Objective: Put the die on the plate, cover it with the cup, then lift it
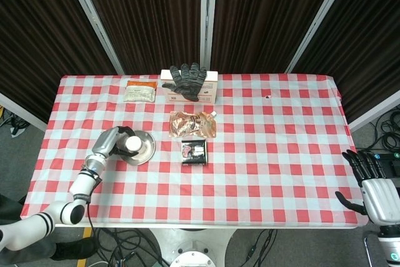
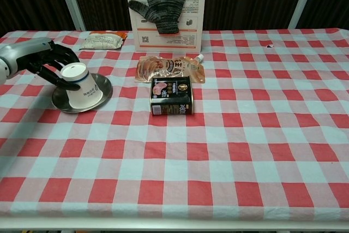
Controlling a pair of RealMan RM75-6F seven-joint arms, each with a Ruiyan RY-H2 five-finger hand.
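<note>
One left hand (image 2: 46,61) gripping tilted cup (image 2: 84,87) on plate (image 2: 61,101), die hidden

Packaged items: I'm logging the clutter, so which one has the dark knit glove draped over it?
The white box with orange print standing at the table's far edge; the glove hangs over its top. The pouches and the can lie flat, uncovered.

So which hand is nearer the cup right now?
Left. The left hand grips the upturned cup on the plate; the right hand sits off the table's near right corner.
</note>
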